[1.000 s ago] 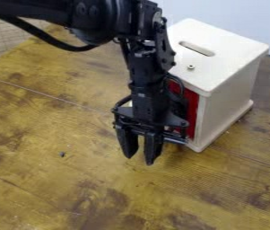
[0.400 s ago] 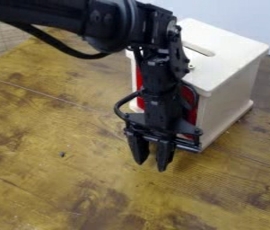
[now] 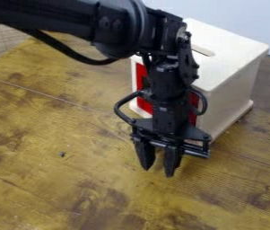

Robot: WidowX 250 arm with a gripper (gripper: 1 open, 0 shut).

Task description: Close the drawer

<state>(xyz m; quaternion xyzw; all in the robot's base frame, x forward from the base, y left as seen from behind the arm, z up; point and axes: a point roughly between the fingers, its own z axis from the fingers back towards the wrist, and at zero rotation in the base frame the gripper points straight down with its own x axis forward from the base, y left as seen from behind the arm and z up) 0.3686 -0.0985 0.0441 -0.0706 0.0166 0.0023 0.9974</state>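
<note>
- The fingers (image 3: 170, 162) point down, side by side with a gap between them; they are parted, with nothing seen between the tips.
- The gripper (image 3: 159, 161) is at the middle of the view, in front of the drawer (image 3: 144, 106), and hides much of it.
- The drawer is in the front of the white box (image 3: 231, 88), on the side facing the lower left of the view; red parts of its panel show on both sides of the gripper.
- The drawer's face points toward the lower left. Its width runs from upper left to lower right; with so much covered, which side of the panel is longer cannot be told.
- The drawer's handle cannot be made out surely against the black gripper, nor can any contact between the two.
- The box stands upright on the wooden table (image 3: 53, 171), right of the gripper, its pale top facing up.
- The arm (image 3: 71, 24) comes in from the upper left and bends down to the gripper; a black cable (image 3: 67, 56) hangs in a curve below it.
- The fingertips are over bare wood, nearer the view's lower edge than the box; whether they touch the table cannot be told.
</note>
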